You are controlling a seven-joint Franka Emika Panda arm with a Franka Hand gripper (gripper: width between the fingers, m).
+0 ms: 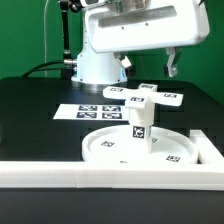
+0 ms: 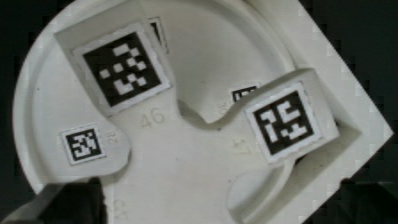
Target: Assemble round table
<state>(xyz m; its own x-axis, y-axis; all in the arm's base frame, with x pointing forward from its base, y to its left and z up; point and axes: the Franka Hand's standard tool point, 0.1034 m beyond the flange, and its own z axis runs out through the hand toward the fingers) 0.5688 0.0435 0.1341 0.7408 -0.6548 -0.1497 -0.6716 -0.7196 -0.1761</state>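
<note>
The large round disc (image 1: 110, 150) lies flat near the table's front. The short leg (image 1: 140, 128) stands upright on its middle, a tag on its side. The flat cross-shaped base (image 1: 152, 97) rests on top of the leg. My gripper (image 1: 148, 68) hangs just above the cross base, its two dark fingers wide apart and holding nothing. The wrist view looks down on the cross base (image 2: 196, 160), with large tags on its arms, and the disc's rim (image 2: 45, 90) behind it. The gripper (image 2: 214, 212) shows only as dark fingertips (image 2: 64, 200) at the picture's corners.
A long white rail (image 1: 100, 177) runs along the table's front and turns back at the exterior view's right (image 1: 207, 147). The marker board (image 1: 92, 111) lies behind the disc. The arm's white pedestal (image 1: 95, 65) stands at the back.
</note>
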